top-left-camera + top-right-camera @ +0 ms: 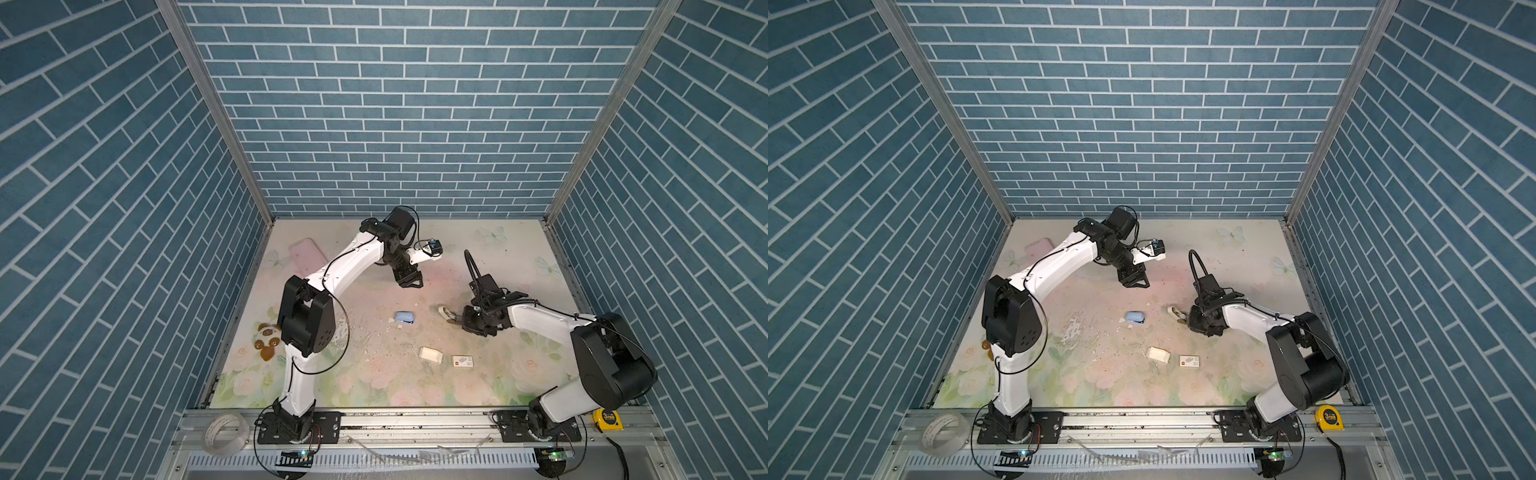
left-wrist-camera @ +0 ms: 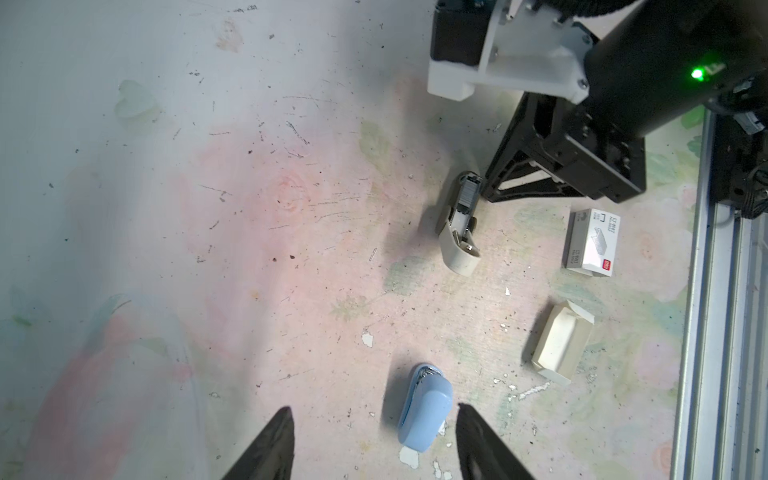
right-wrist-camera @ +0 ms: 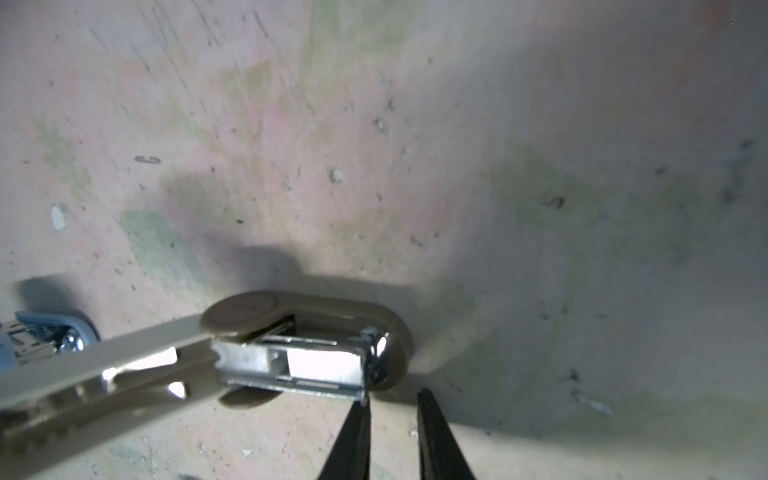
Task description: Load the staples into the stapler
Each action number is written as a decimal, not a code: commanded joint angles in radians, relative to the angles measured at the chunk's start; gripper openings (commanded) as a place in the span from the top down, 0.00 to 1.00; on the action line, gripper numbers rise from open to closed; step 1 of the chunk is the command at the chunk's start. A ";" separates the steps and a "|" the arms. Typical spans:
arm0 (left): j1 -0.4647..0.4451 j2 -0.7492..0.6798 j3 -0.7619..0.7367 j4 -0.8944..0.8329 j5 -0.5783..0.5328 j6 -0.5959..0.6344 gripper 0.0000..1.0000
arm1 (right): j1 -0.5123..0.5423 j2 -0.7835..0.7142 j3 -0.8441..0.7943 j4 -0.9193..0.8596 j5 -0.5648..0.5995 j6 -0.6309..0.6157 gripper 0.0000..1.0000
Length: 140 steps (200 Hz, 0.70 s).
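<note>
Left wrist: stapler (image 2: 459, 226) channel seemingly holds staples (image 2: 471, 192); tray (image 2: 559, 347) lies near sleeve (image 2: 592, 243).

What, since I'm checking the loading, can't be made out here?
Beige stapler: glare whites out its magazine, right wrist view.
White tray contents: too small in both top views.
Blue stapler: cut off by right wrist view's edge.
Right hand touching beige stapler: blurred, same view.

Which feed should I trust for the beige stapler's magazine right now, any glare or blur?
Right wrist view: glare blows the magazine out to white, and the stapler's near end is blurred. Left wrist view: the stapler is sharp and evenly lit, though part of the mat is hazy. In both top views the light is even, but the stapler is too small for detail.
</note>
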 commanded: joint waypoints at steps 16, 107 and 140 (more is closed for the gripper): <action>-0.005 -0.044 -0.087 0.044 0.037 0.016 0.36 | -0.035 0.043 0.050 -0.040 -0.011 -0.078 0.78; -0.138 0.001 -0.160 0.126 0.035 0.065 0.37 | -0.179 -0.175 -0.055 0.026 -0.207 0.004 0.78; -0.156 0.026 -0.168 0.166 0.027 0.038 0.37 | -0.218 -0.114 -0.044 0.087 -0.283 -0.023 0.78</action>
